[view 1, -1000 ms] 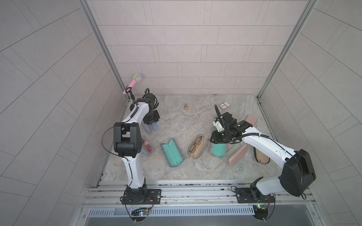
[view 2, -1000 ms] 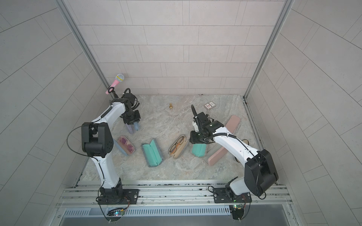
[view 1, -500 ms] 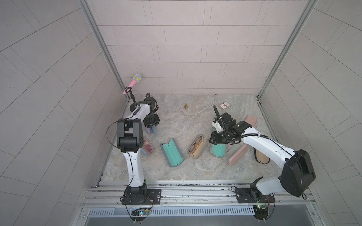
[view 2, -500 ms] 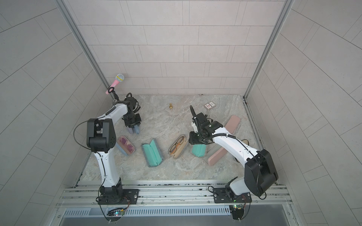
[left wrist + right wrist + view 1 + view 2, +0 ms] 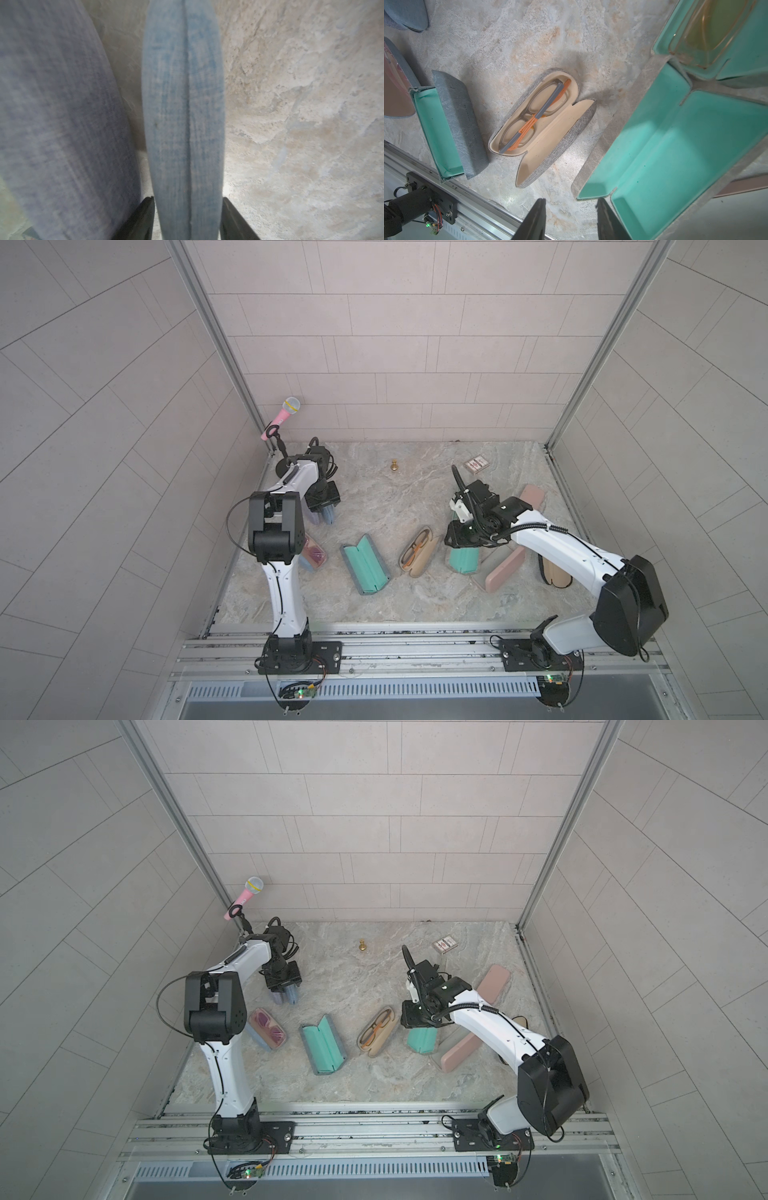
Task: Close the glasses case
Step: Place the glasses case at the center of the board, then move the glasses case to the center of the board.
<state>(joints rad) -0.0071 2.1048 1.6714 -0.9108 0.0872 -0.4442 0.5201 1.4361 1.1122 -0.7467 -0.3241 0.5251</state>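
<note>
A: As seen from the left wrist: left pincer point(image 5: 188, 198) astride the blue case point(image 5: 182, 104), one black finger point(image 5: 143, 220) at each flat side. Clamped or let go?

B: Cannot tell. Pressing the fabric or just clear of it, too fine a margin to call. Shut along the whole seam, anyway, and standing on its long edge on the marble table point(image 5: 415, 605).

A: Whereabouts?

B: Toward ten o'clock from the table's middle in both top views, close to the left wall. At nine o'clock of it, just beside, a purple-grey case point(image 5: 62, 124), parted from it by a sliver of table.

A: And the right pincer point(image 5: 571, 200)?

B: Unclenched: jaws well parted, only marble and a corner of grey rim seen between the tips, nothing gripped. Hanging over one end of the teal case point(image 5: 654, 145), with one finger overlapping its grey rim; touching or not, impossible to say.

A: Teal case open or shut?

B: Wide open, mint lining upward, empty; pale amber glasses point(image 5: 708, 31) lodged in another teal case just behind it. Lying toward four o'clock from the table's middle, partly under the right wrist.

A: Neighbours?

B: At nine o'clock of it, apart, a tan case point(image 5: 560, 141), open, with grey-and-orange glasses point(image 5: 548, 101) inside. Further toward nine, a grey case lined mint point(image 5: 365, 564), open, its lid standing up. At three o'clock, near, a pink case point(image 5: 505, 576).
</note>
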